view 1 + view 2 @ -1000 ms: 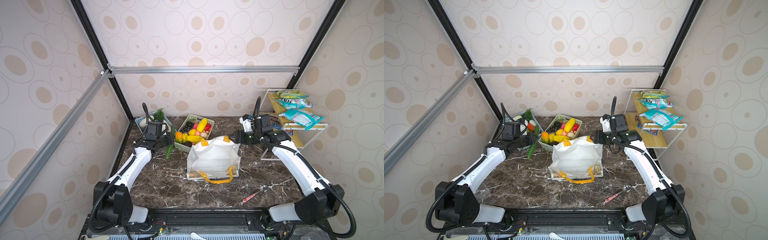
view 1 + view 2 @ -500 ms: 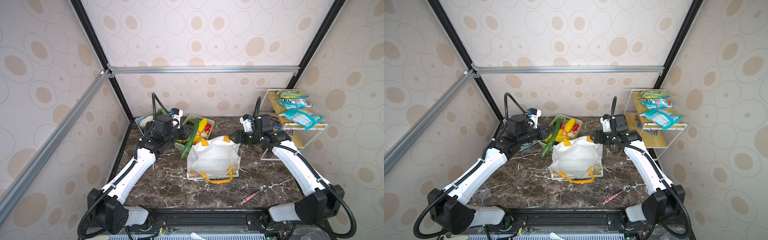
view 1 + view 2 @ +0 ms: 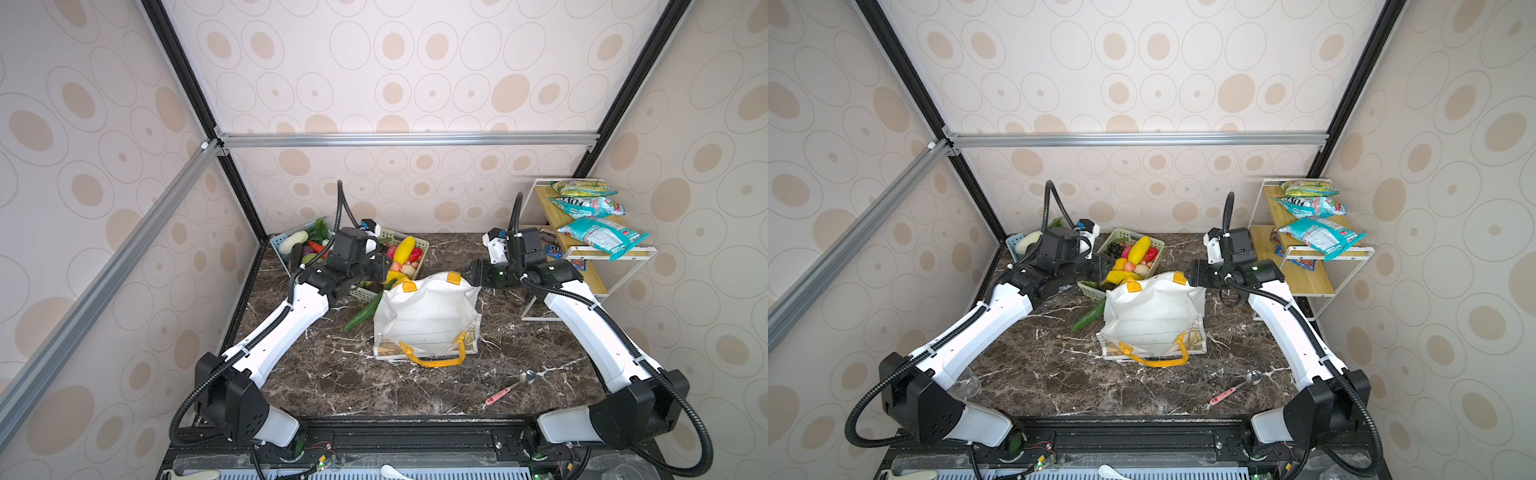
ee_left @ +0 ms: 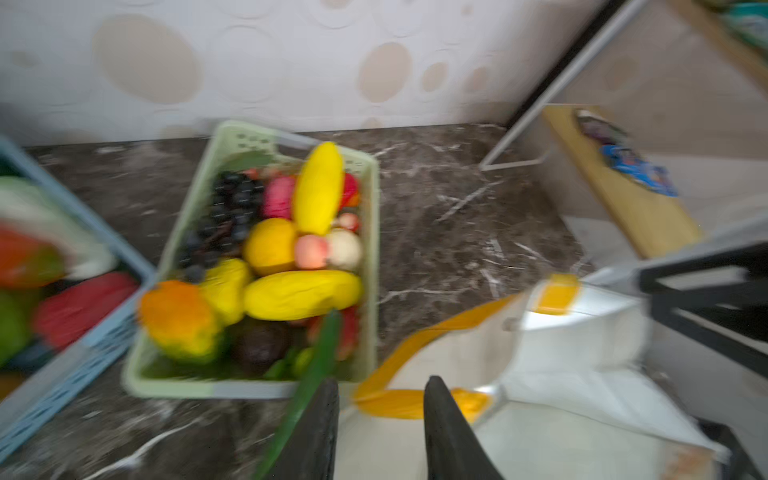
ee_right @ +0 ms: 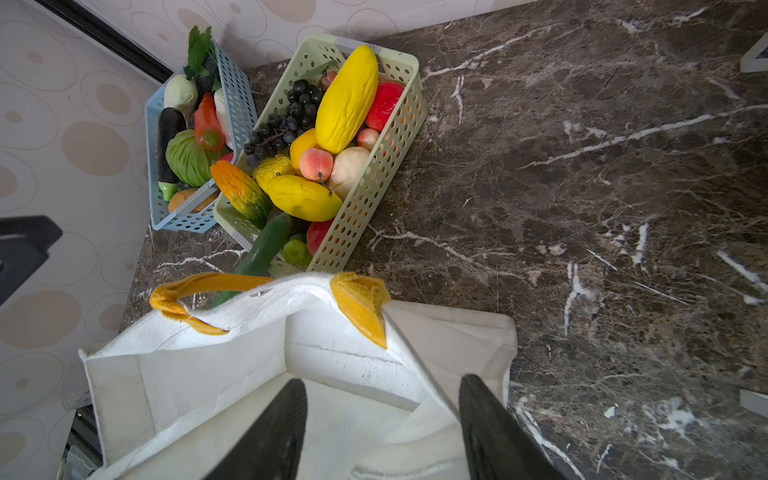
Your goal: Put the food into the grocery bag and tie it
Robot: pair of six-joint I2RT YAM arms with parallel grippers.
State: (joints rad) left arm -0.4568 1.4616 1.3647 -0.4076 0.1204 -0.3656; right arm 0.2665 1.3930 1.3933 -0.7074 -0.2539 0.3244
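Observation:
The white grocery bag (image 3: 428, 316) (image 3: 1154, 316) stands open mid-table with yellow handles. A green cucumber (image 3: 363, 311) (image 5: 266, 249) leans outside the bag's left wall, its upper end by the green basket. My left gripper (image 3: 385, 269) (image 4: 380, 384) hovers at the bag's back left corner, open, nothing between its fingers; the cucumber (image 4: 320, 374) runs past the outer side of one finger. My right gripper (image 3: 471, 272) (image 5: 382, 382) is open at the bag's back right corner, straddling a fold of the side wall. More toy food fills both baskets.
A green basket (image 3: 422, 245) of fruit and a blue basket (image 3: 278, 241) of vegetables stand at the back left. A wooden shelf (image 3: 582, 270) at the right holds teal snack packets (image 3: 598, 237). A spoon (image 3: 511, 388) lies front right.
My left arm swung from the blue basket to the bag, carrying the cucumber. Its jaws have since widened and the cucumber has dropped beside the bag. The right arm stayed still.

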